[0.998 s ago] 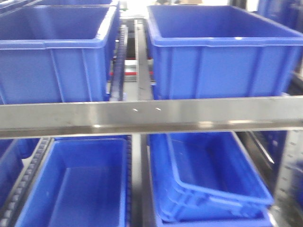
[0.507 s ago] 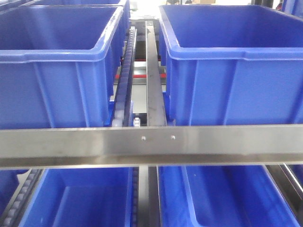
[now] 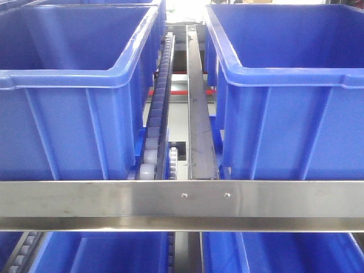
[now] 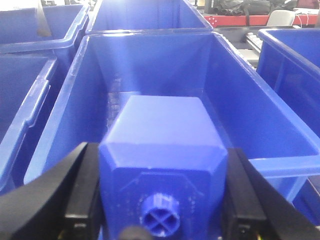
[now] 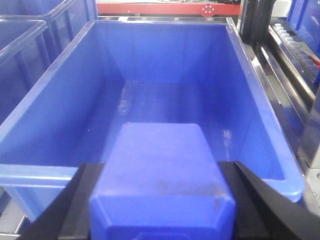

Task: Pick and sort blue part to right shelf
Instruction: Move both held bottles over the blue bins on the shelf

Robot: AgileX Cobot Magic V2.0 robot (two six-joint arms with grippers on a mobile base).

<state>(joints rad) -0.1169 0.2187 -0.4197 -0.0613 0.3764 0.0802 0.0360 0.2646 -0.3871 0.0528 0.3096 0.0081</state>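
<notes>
Right pincer (image 5: 162, 200) around blue part (image 5: 162, 180)

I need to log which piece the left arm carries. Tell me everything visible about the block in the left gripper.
The blue block looks like matte dark-blue plastic, boxy with bevelled edges. The end facing the wrist camera carries a small round knob with a cross-shaped recess. The left gripper clamps it, a black finger against each side. It is held in front of an open blue bin, touching nothing else visible.

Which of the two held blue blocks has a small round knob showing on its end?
The block in the left gripper: its near face carries a small round knob with a cross. The block in the right gripper shows none.
</notes>
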